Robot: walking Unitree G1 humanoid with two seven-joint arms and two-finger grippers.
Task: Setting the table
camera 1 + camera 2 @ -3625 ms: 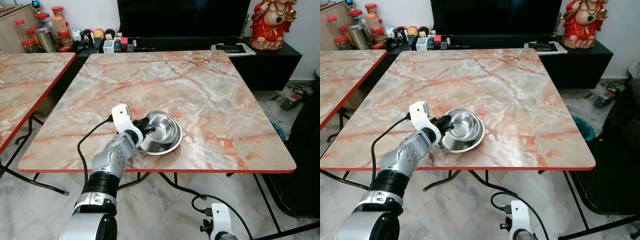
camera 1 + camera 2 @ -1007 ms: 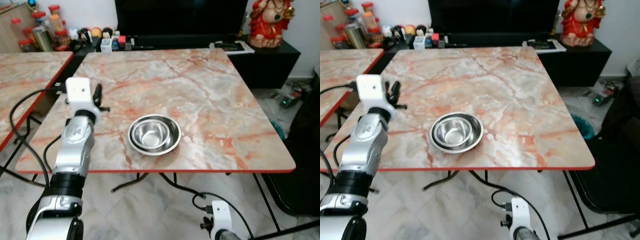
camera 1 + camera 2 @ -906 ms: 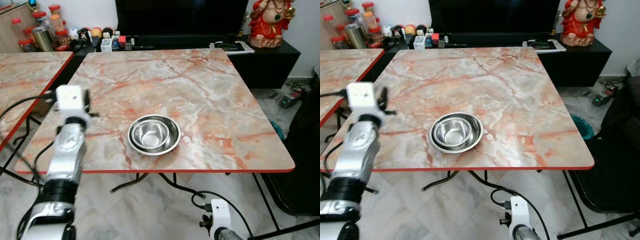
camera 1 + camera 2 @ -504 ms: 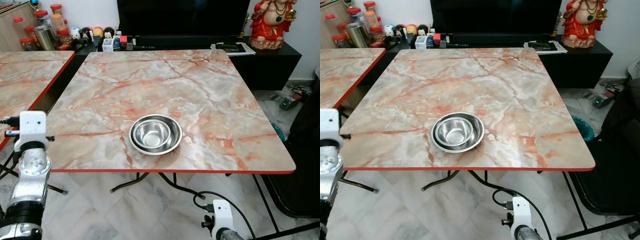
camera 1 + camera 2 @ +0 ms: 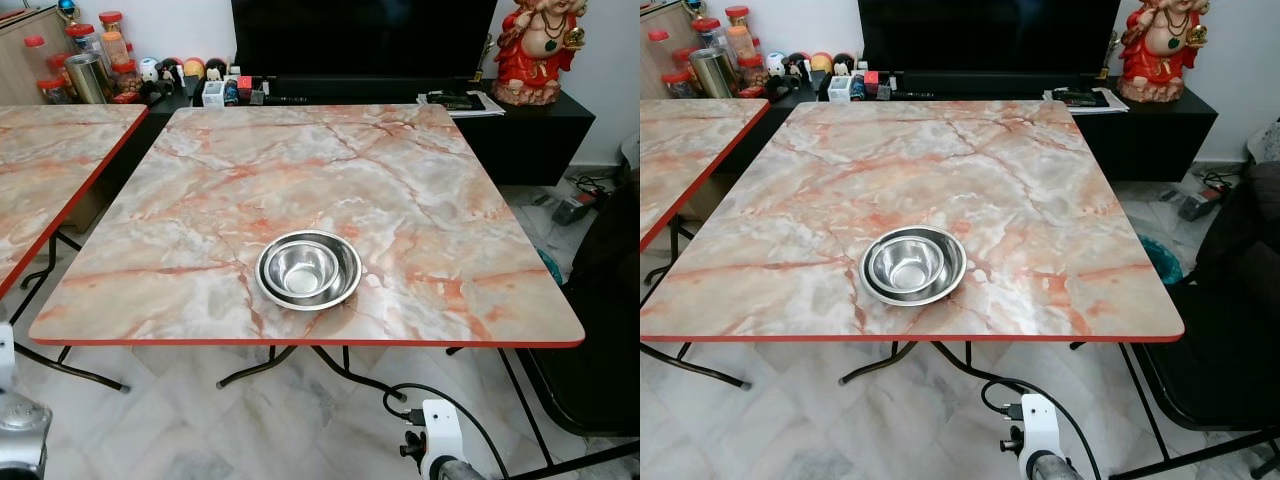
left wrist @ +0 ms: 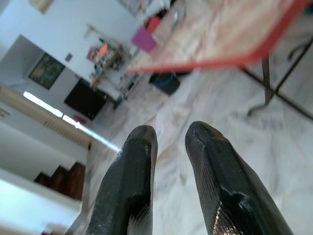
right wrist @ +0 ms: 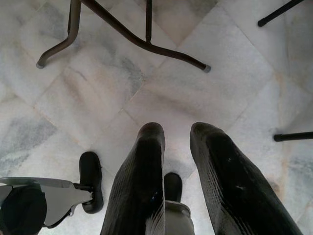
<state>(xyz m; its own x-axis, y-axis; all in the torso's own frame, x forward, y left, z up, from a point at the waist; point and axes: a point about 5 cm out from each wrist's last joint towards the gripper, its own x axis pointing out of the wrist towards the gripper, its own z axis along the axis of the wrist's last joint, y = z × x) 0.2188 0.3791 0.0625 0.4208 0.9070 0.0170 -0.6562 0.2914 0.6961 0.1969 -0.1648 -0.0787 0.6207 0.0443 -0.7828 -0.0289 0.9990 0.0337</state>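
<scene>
Two steel bowls, one nested in the other, rest on the marble table near its front edge, with nothing touching them. My left arm is at the bottom left, its gripper a little above the table top's height. In the left wrist view my left gripper points level across the room, open by a narrow gap and holding nothing. My right arm hangs idle below the table front. In the right wrist view the right gripper is also open a little over the tiles, with nothing in it.
A second marble table stands to the left across a narrow gap. Behind are a black TV stand with a red statue and jars. A black chair sits at the right. A cable and table legs cross the floor.
My left gripper let go of the bowls and drew back to the left. The bowls stayed in place.
</scene>
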